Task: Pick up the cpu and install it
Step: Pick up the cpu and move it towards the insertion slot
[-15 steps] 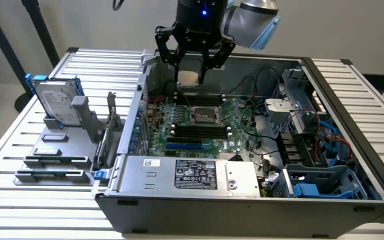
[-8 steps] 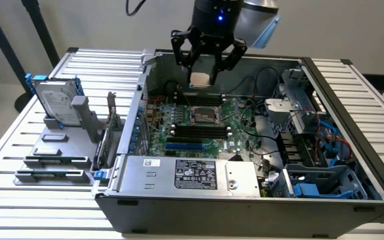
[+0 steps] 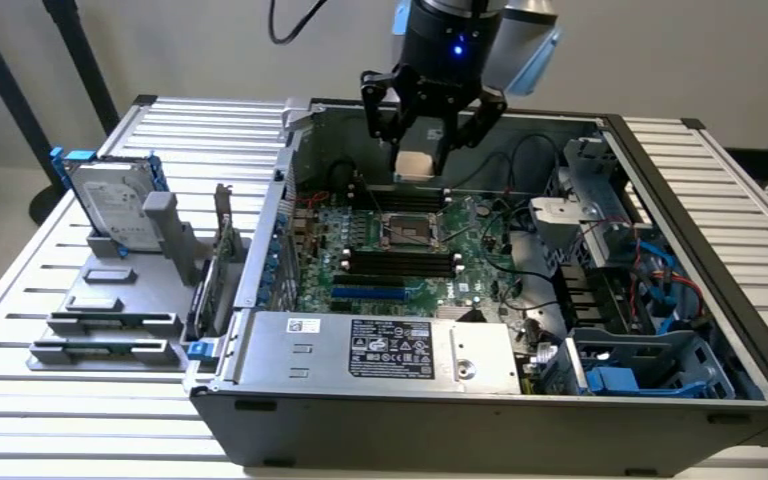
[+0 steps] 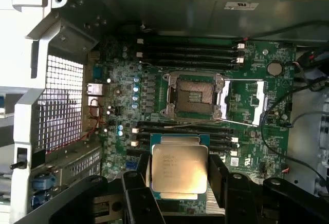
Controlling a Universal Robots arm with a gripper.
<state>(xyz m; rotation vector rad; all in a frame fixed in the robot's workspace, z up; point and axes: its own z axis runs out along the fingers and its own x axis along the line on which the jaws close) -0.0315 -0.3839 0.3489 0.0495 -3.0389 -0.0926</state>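
A pale slatted table [image 3: 37, 300] carries an open computer case [image 3: 491, 410], with the motherboard [image 3: 471, 225] lying flat inside. The arm is cut off by the exterior view's upper edge, so just the dark gripper [image 3: 418, 150] hangs over the case's far side. In the wrist view, part of the cpu [image 4: 179, 170] is covered by the gripper [image 4: 180, 183] body, and the print on its metal top is too faint to read. The 2 black fingers [image 4: 138, 185] stand wide, clamped on opposite edges of the cpu [image 3: 415, 165], which is held in the air above the board, clear of the bare socket [image 4: 194, 96].
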